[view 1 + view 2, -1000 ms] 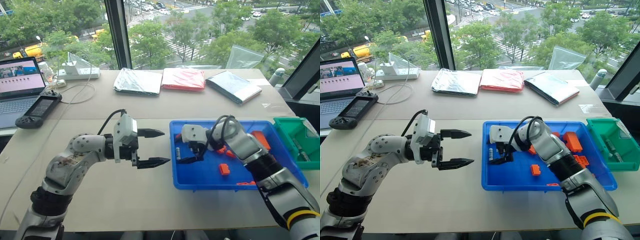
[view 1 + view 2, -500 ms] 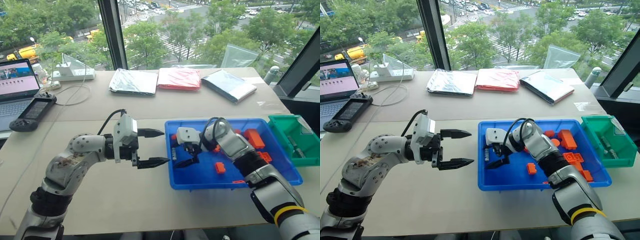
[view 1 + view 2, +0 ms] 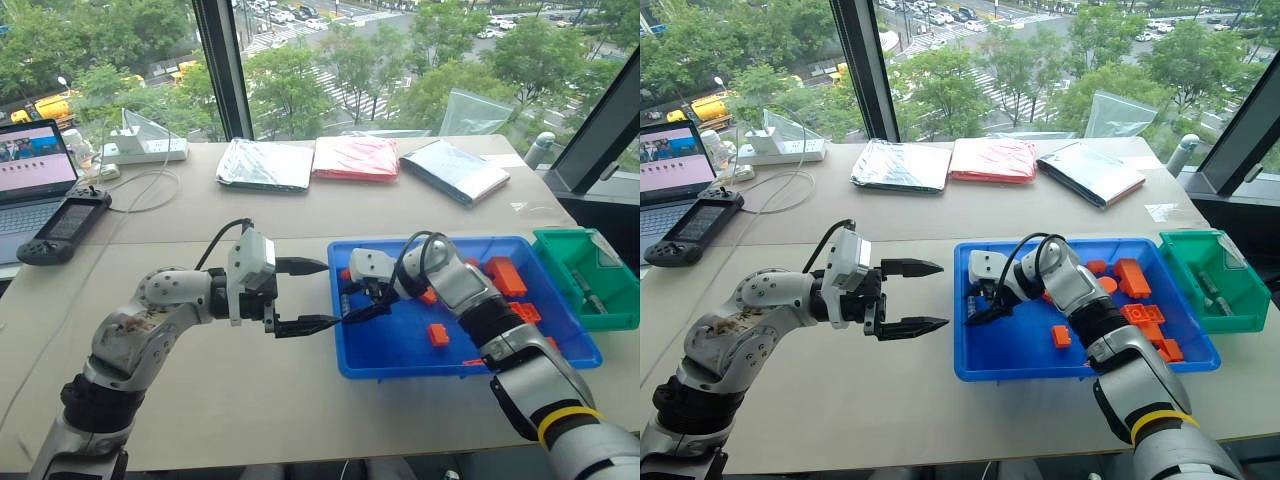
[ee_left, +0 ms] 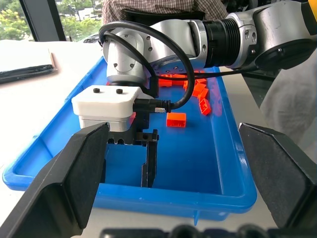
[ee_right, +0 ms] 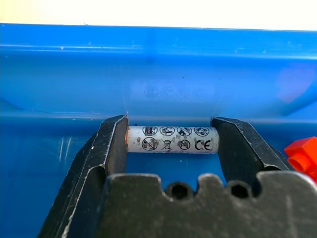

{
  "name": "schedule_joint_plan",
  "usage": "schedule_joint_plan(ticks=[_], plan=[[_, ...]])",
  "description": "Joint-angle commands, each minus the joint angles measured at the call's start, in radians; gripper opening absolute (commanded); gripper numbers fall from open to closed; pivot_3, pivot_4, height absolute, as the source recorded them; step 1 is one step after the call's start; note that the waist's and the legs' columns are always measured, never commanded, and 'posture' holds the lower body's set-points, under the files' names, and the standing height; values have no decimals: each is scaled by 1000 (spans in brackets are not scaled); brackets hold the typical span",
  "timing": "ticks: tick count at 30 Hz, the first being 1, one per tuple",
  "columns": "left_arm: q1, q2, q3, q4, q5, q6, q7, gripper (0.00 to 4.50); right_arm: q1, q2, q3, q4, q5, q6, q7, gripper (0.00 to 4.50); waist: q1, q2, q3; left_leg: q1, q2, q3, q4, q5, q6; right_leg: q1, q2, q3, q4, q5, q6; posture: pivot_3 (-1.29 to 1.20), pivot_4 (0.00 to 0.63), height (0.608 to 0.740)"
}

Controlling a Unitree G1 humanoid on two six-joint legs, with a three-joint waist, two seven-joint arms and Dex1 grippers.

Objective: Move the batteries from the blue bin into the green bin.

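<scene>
So the battery (image 5: 173, 139) is lying flat on the floor of the blue bin (image 3: 1080, 362), tight against the wall farthest from the green bin (image 3: 1212, 281). The right gripper (image 5: 173, 141) has its 2 fingers at the battery's 2 ends, touching or as good as, gripping it lengthwise. Can't tell if it's really clamped yet. My guess is it'll be light, rigid and slick, so an end-to-end grab could let it pop out; across the middle seems safer. Orange bricks (image 3: 1137, 290) sit in the blue bin on the side nearer the green bin, which already has a couple of batteries in it. Left gripper (image 3: 922, 296) hangs spread wide and empty just outside the blue bin.
</scene>
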Motion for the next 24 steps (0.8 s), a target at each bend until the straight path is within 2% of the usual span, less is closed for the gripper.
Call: schedule_joint_plan(ticks=[1,7,13,19,24], plan=[[-4,4,8,-32,2,-6,1,4500,26,11,20,-2,-32,-15,-2,2498,0,0,0,0,0,0,0,0,0,0,0,0,0,0,0,0,150,740],[-9,3,6,-32,3,-4,2,4500,25,-10,0,-21,-41,-12,-12,2498,0,0,0,1,0,0,0,0,0,0,0,0,0,0,0,0,150,740],[-6,-2,4,-34,3,-7,9,4500,81,-161,-135,-259,-16,140,-91,2498,21,0,0,-2,-1,-1,0,0,0,-1,-2,-1,0,0,0,0,150,740],[11,-13,-3,-41,6,-15,17,4500,213,-267,-350,-537,43,451,-235,2498,30,0,0,-5,-1,0,-1,0,0,-5,-2,-1,0,0,0,0,150,740],[24,-20,-7,-48,9,-22,19,4500,240,-319,-594,-624,-28,827,-529,2498,33,0,0,-10,-2,2,1,0,0,-9,-2,0,1,0,0,0,150,740]])
